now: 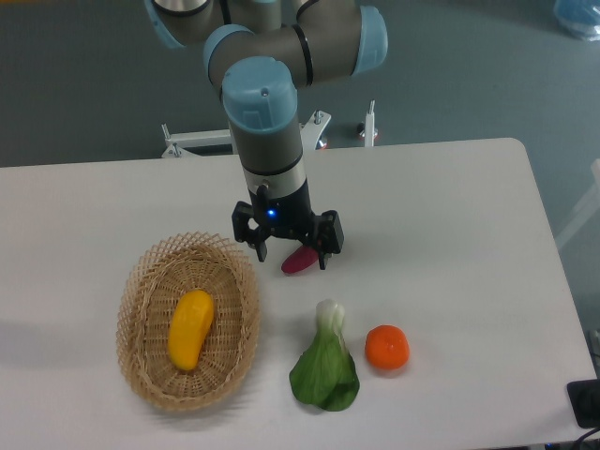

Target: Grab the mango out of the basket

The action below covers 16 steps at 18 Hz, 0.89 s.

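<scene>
The yellow-orange mango (pixel 190 328) lies lengthwise in the middle of the oval wicker basket (pixel 236 314) at the table's front left. My gripper (pixel 291 255) hangs just right of the basket's far rim, pointing down, with its fingers (pixel 261 249) spread wide and open. A small purple-red sweet potato (pixel 301 262) shows between the fingers, and nothing is gripped. The mango is well to the front left of the gripper and untouched.
A green bok choy (pixel 324 371) lies in front of the gripper, with a round orange tangerine (pixel 386 347) to its right. The arm's body rises behind the gripper. A dark object (pixel 586 403) sits at the front right corner.
</scene>
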Available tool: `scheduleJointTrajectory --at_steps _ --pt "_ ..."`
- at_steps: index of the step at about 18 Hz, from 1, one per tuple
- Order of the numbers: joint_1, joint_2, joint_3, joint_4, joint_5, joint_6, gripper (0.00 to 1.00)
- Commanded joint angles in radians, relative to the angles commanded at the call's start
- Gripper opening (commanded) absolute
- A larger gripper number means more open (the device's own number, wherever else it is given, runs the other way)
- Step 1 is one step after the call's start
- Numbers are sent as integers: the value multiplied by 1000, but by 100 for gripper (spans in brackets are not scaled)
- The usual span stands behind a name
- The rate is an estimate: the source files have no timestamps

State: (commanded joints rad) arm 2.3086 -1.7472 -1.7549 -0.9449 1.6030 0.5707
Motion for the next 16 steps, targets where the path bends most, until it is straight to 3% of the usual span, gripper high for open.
scheduleJointTrajectory --at_steps 8,12,16 --pt "-5 -3 -9 11 -28 -12 100" --pt "-11 -37 -14 63 -28 -31 100" --pt "-21 -64 -21 66 -28 -86 100"
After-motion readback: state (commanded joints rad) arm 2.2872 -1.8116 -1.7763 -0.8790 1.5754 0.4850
